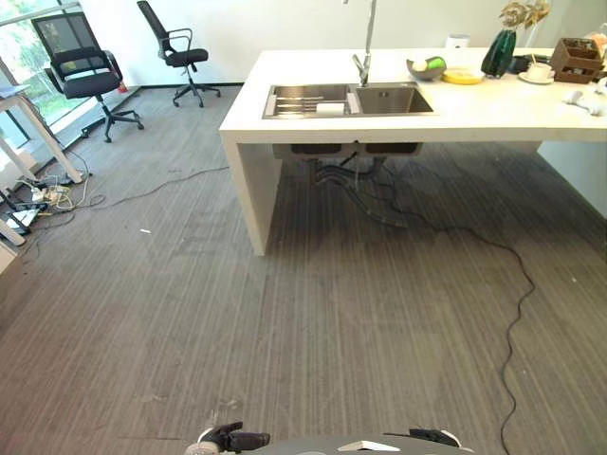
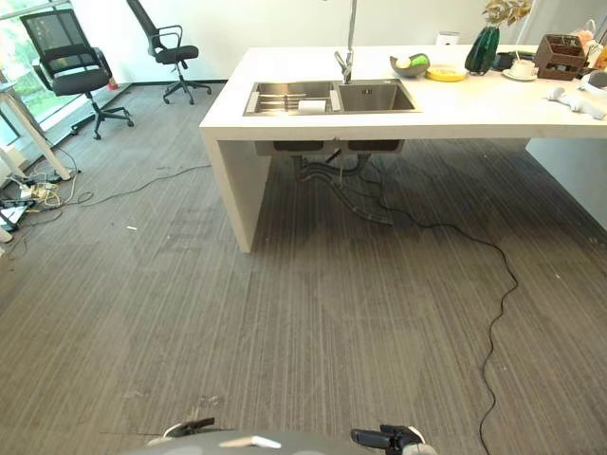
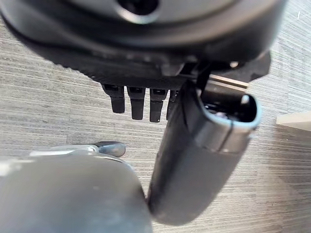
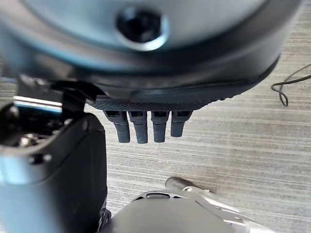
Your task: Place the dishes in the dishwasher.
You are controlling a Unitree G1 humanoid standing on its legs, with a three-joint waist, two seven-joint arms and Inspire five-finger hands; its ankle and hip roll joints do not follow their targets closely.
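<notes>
Writing: we can read no print on anything from where we stand.
Counter: we see a white island counter [image 1: 493, 114] ahead of us, well apart across the grey carpet [image 1: 313, 332].
Sink: a double steel sink [image 1: 347, 100] is set into the counter, with a tall faucet [image 1: 366, 47] at its back edge; a rack and something pale lie in its left basin.
Dishes: a grey bowl [image 1: 426, 67] holding something green, a yellow plate [image 1: 463, 76] just beside it, and a white cup on a saucer [image 1: 539, 72] all stand on the counter behind and to the right of the sink.
Other counter items: a dark green vase [image 1: 499, 49] with dried stems and a brown caddy [image 1: 578, 59] sit near the cup.
In the way: a black cable [image 1: 512, 313] snakes over the carpet from under the sink.
Surroundings: two black office chairs [image 1: 87, 74] stand at the far left, near a white desk leg and a tangle of cords.
Left hand: our left hand [image 3: 146, 104] hangs over the carpet, fingers straight and released, holding nothing.
Right hand: our right hand [image 4: 146, 126] likewise, fingers straight, nothing in them.
</notes>
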